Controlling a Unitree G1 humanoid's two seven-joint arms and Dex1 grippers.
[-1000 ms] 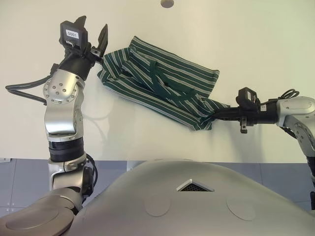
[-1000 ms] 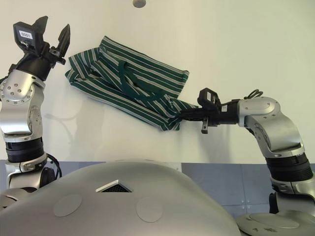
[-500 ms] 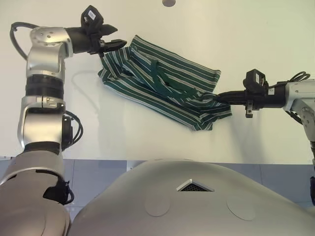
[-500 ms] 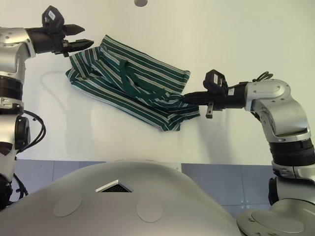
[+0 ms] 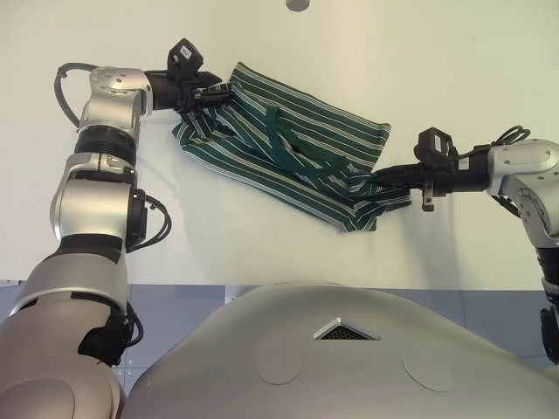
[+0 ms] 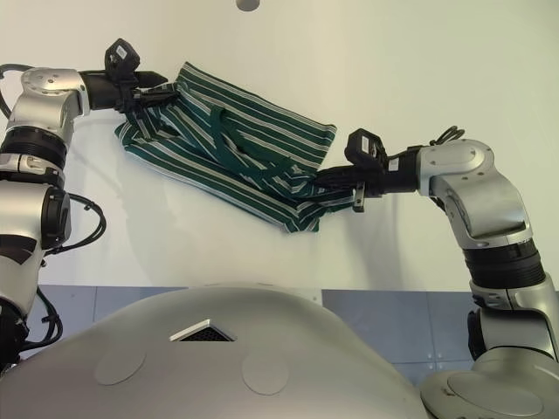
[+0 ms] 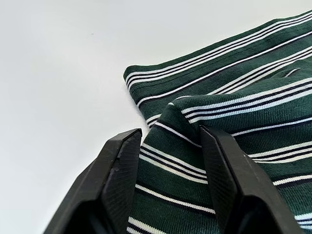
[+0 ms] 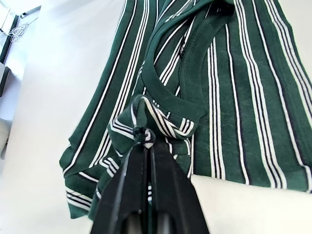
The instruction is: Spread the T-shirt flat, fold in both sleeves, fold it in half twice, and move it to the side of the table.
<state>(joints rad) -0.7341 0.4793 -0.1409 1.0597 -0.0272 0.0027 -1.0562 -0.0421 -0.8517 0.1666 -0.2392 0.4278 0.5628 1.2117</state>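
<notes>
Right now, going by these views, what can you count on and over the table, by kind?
T-shirt, green with white stripes: 1
End effectors: 2 (left end effector astride one end of the shirt, right end effector pinching the other)
Round grey disc at the far edge: 1
Total: 4
</notes>
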